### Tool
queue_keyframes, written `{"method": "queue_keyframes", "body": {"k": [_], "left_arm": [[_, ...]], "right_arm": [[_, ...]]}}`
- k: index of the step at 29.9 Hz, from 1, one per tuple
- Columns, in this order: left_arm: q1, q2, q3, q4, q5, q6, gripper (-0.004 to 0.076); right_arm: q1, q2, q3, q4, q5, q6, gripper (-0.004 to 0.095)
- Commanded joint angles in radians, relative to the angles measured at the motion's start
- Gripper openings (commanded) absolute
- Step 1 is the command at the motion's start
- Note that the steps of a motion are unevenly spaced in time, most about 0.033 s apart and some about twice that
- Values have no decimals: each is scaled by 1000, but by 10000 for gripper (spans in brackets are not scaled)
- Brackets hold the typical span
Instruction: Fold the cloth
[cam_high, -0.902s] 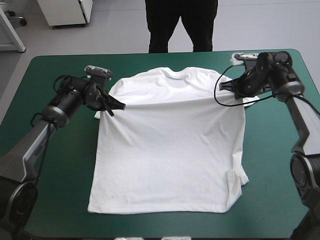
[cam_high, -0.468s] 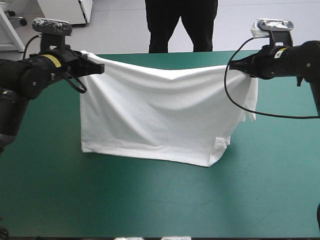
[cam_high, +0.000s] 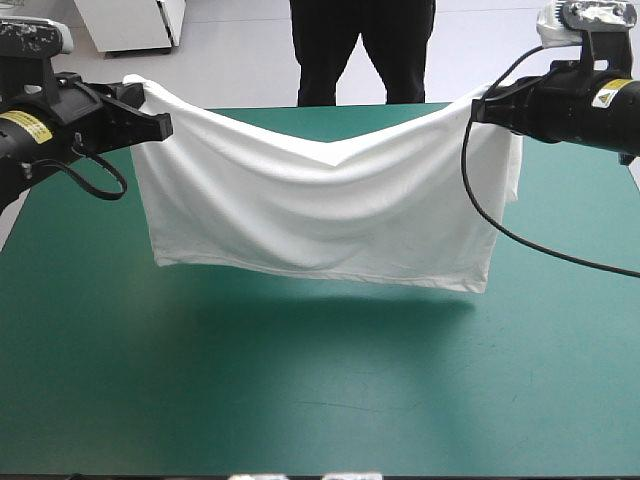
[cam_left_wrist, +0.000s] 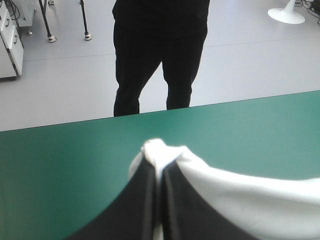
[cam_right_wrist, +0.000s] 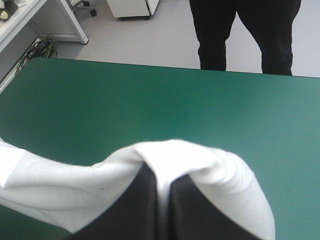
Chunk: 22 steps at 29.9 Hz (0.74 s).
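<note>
Hanging in the air above the surface, the white T-shirt is stretched out like a sheet between the two claws, over the far half of the surface. The left claw pinches one upper corner above the surface's left side. The right claw pinches the other upper corner above the surface's right side. Both claws are raised well above the surface, at about the same height.

The top edge of the T-shirt sags into a shallow dip midway between the two holds, and soft creases run from each hold toward that dip. The lower hem hangs free and looks clear of the surface, with a dark shadow on the teal-green cover just beneath it. At the right claw's end, a flap of cloth hangs down on the side toward the surface's right edge.

In the left wrist view, the left claw has its black fingers pressed almost together, gripping a small bunch of white cloth at the tips. The rest of the T-shirt trails off to one side, and the surface's far edge lies ahead.

In the right wrist view, the right claw is likewise nearly closed on the T-shirt, which bulges over the tips and drapes down on both sides of the fingers.
</note>
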Motion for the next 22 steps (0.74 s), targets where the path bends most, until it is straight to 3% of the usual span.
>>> {"method": "queue_keyframes", "body": {"k": [1, 9, 13, 19, 22], "left_arm": [[-1, -2, -27, -20, -88, -7, -9], [-1, 121, -28, -31, -261, -52, -9], [-1, 219, -98, -31, -370, -52, -9], [-1, 392, -381, -32, -374, -40, -9], [19, 460, -497, 0, -330, -28, -9]], "right_arm": [[-9, -20, -34, 28, -121, -10, -17], [-9, 68, -39, 50, -296, -30, -17], [-29, 169, -146, 55, -335, -60, -17], [-66, 352, -438, 113, -293, -74, -17], [-78, 388, -472, 120, -297, -110, -17]]}}
